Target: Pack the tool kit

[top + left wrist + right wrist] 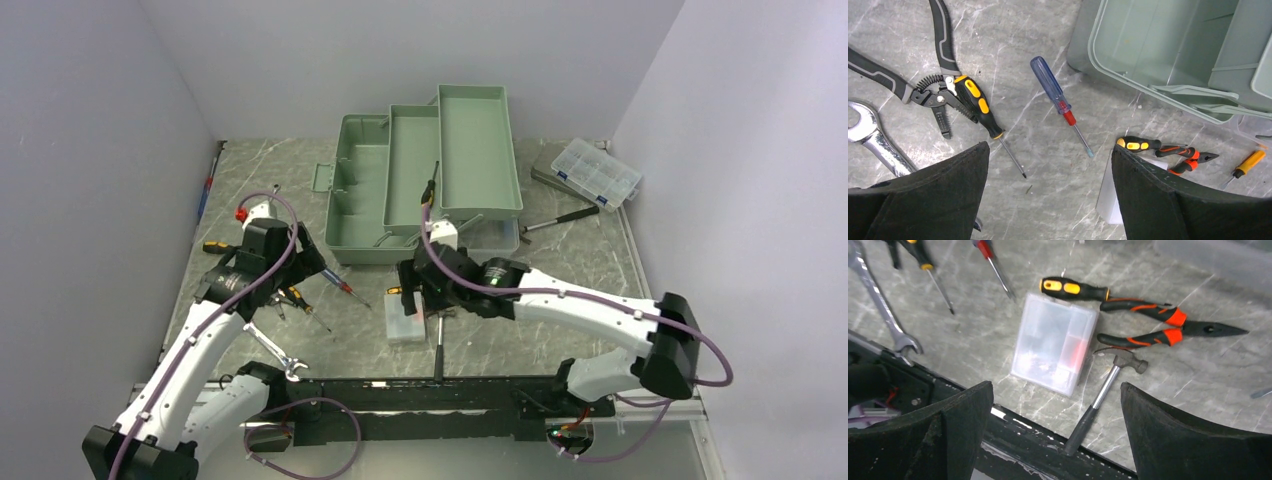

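Grey marbled surface (580, 265), and the tool kit (420, 180) sits at its far middle with the trays fanned open, beyond both arms. The left claw (1049, 170) hangs wide open with nothing in it, directly above a blue-handled screwdriver (1053, 90). That tool's long axis runs away from the claw on a slight slant, handle farther off and tip nearer, so the fingers (948, 195) stand across the shaft rather than along it. From there the kit's near corner lies just up and to the right. The right claw (1055, 390) is also spread wide and empty, over the small clear case (1055, 342) and the hammer (1108, 390). For the screwdriver the left arm is plainly nearer, and a straight descent looks like the likely call.
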Controlling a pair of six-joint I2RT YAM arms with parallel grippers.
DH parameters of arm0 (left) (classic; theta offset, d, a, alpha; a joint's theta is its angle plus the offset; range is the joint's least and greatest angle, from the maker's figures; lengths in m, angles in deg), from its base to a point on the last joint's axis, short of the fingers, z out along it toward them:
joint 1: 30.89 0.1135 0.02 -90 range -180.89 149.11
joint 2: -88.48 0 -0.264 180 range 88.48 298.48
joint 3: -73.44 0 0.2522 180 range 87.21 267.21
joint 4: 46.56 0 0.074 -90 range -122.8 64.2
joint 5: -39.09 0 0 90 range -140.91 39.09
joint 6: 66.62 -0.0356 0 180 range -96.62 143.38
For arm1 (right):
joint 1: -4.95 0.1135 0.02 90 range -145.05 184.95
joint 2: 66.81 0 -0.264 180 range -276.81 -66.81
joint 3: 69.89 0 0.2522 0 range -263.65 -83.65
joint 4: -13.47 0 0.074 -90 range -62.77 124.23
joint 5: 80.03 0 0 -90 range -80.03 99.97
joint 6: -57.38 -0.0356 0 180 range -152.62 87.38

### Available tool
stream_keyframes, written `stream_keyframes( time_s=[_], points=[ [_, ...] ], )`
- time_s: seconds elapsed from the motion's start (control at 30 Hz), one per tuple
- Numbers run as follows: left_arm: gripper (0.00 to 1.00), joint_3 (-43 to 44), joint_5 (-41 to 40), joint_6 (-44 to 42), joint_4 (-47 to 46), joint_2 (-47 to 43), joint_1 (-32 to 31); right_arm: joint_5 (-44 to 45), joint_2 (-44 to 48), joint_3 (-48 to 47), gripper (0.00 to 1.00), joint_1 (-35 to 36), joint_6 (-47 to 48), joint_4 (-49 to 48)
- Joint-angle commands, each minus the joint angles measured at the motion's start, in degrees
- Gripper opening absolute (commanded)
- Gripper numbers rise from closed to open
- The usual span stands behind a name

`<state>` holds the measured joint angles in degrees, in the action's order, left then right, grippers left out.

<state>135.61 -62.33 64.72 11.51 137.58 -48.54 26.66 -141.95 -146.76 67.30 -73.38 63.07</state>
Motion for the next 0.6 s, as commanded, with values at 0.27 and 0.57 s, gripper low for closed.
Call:
stream_keyframes(
  time_s=[0.27, 0.57],
  points=[
    [0.90, -0.8, -4.5, 5.8, 5.6, 1.8, 3.7, -0.2, -8.9, 3.6, 1.00, 2.5, -5.9, -7.8],
    [0.90, -4.3, -1.4, 7.7, 4.0, 2.3, 10.0, -2.0, -17.9, 2.0, 1.00, 2.5, -9.0, -10.8]
  ],
)
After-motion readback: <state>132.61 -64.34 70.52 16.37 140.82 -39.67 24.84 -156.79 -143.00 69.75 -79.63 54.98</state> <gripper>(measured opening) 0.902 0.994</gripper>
